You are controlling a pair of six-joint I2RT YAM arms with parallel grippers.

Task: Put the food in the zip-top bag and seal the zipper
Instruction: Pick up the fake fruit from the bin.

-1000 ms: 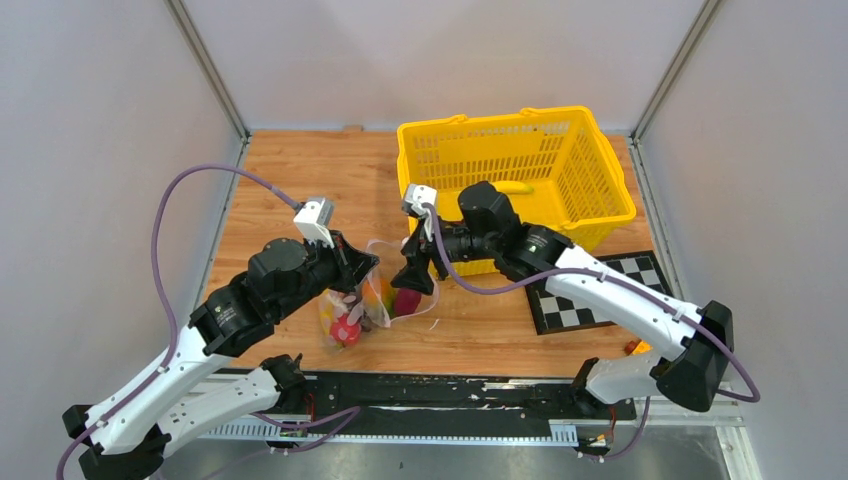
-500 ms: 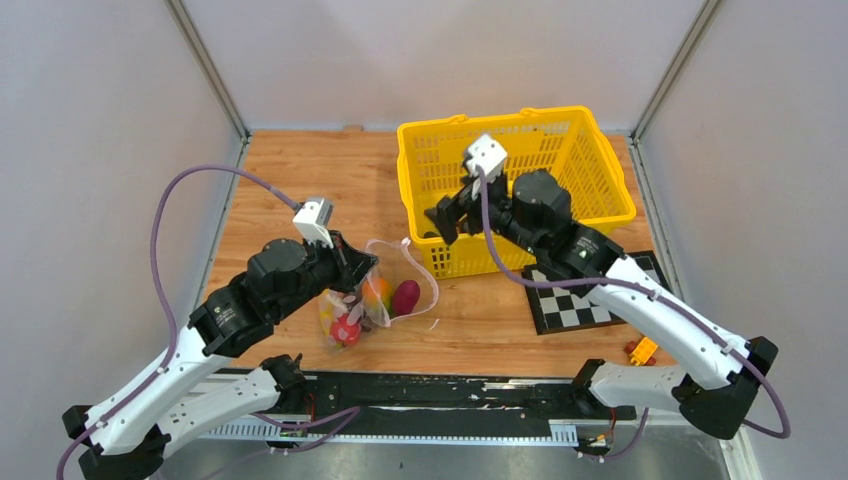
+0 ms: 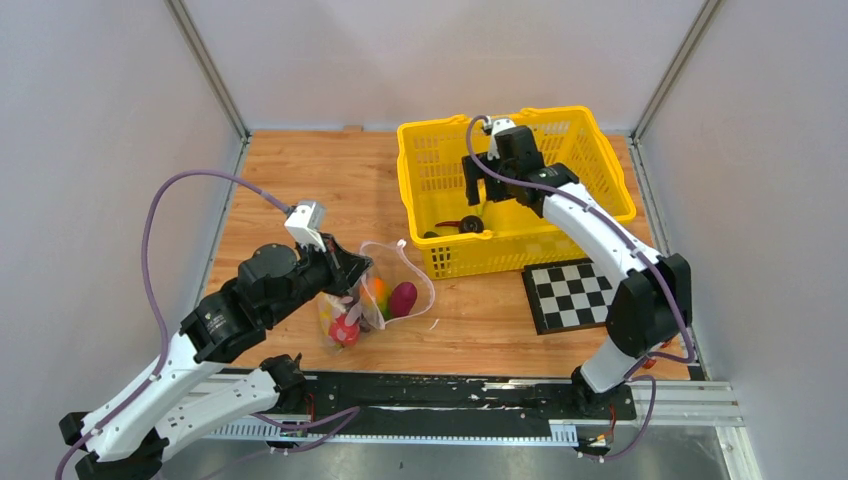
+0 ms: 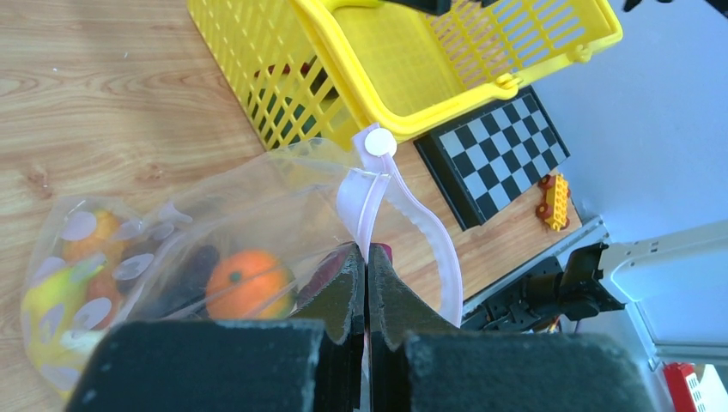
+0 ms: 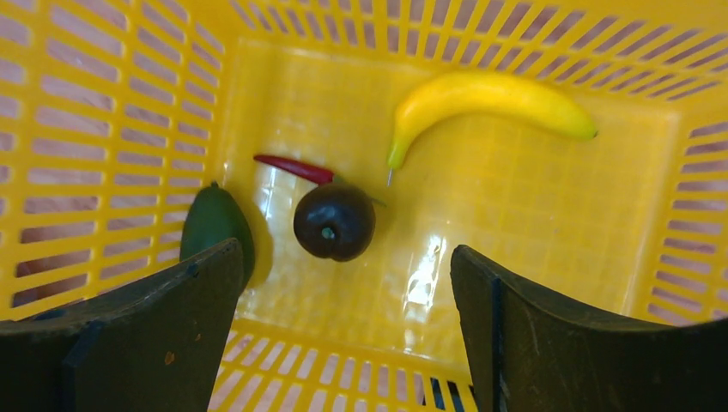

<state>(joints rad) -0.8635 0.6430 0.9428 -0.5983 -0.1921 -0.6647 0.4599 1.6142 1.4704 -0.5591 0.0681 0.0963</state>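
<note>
The clear zip-top bag [image 3: 362,305] lies on the wood left of the basket. My left gripper [image 4: 367,257] is shut on the pale pink zipper [image 4: 365,193] strip, just below its white tab [image 4: 379,142]. The bag's mouth hangs open in a loop. Inside the bag are an orange piece [image 4: 247,283], a yellow piece [image 4: 47,296] and a red piece [image 3: 345,330], with a dark red piece [image 3: 403,298] at the mouth. My right gripper [image 5: 345,253] hangs open and empty inside the yellow basket, above more food: a banana [image 5: 489,99], a red chili [image 5: 294,168], a dark purple fruit [image 5: 334,221] and a green piece [image 5: 215,225].
The yellow mesh basket [image 3: 550,110] stands at the back right, its walls closely around my right gripper [image 3: 485,190]. A checkerboard [image 3: 570,293] lies in front of it. An orange toy car [image 4: 554,202] sits near the table's front edge. Grey walls close in both sides.
My right arm moved away from the dark red piece at the bag's mouth, opened wider, and swung back and right down into the basket. The left gripper kept its hold on the strip.
</note>
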